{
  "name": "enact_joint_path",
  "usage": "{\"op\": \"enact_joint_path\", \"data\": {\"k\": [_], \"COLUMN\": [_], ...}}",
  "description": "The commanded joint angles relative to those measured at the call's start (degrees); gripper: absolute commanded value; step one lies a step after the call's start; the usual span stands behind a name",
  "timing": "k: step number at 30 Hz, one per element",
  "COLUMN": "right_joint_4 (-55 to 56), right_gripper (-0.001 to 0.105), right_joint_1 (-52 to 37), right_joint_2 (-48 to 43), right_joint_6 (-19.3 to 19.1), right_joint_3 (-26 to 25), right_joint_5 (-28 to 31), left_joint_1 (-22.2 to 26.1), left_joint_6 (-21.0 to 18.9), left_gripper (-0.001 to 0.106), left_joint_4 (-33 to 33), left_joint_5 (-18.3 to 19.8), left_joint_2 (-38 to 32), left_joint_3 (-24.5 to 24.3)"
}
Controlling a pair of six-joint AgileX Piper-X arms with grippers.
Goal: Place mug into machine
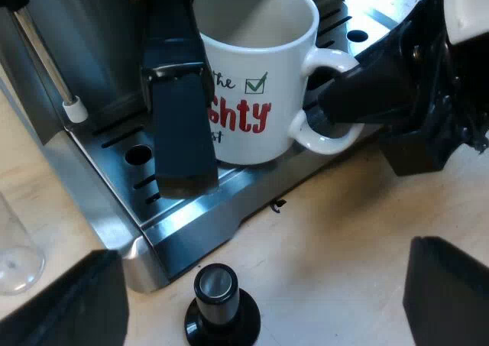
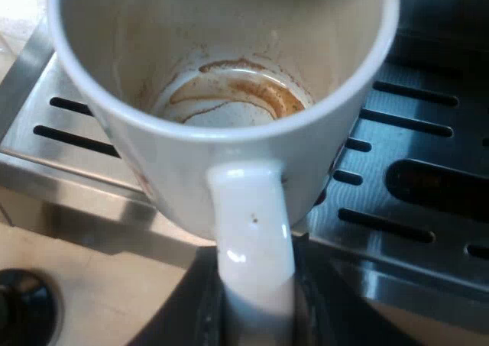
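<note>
Mug handle (image 2: 252, 239) is clamped in the right tool (image 2: 256, 309). The mug (image 1: 256, 94) sits on the drip tray (image 1: 191, 212) of the espresso machine (image 1: 84, 40), with just a brown coffee ring (image 2: 229, 94) in its bottom. Left tool (image 1: 260, 300) hangs fingers apart over the desk (image 1: 344, 231) by the black-knob tamper (image 1: 220, 312), measuring glass (image 1: 15, 247) nearby.

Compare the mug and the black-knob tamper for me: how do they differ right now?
The mug is white with red lettering; the tamper is black with a shiny top. The mug is over the drip tray; the tamper stands on the wooden table. The right gripper is shut on the mug's handle; nothing holds the tamper. The mug is plainly bigger. Both are close to the drip tray's front edge.
</note>
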Motion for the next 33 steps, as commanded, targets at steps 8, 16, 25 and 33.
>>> {"op": "enact_joint_path", "data": {"k": [8, 16, 25, 33], "right_joint_4": [-2.66, -2.66, -0.44, 8.17], "right_gripper": [0.024, 0.049, 0.049, 0.048], "right_joint_1": [0.09, 0.09, 2.04, 2.65], "right_joint_2": [-0.8, -0.8, -5.48, -11.58], "right_joint_6": [-0.18, -0.72, -0.72, 1.27], "right_joint_3": [-1.19, -1.19, -1.19, 0.45], "right_joint_5": [0.88, -0.7, -1.54, -0.14], "left_joint_1": [-0.26, -0.26, -0.26, -0.26], "left_joint_6": [-0.76, -0.76, -0.76, -0.76], "left_gripper": [0.102, 0.102, 0.102, 0.102], "left_joint_4": [-0.96, -0.96, -0.96, -0.96], "left_joint_5": [0.42, 0.42, 0.42, 0.55], "left_joint_2": [0.03, 0.03, 0.03, 0.03], "left_joint_3": [-0.21, -0.21, -0.21, -0.21]}}
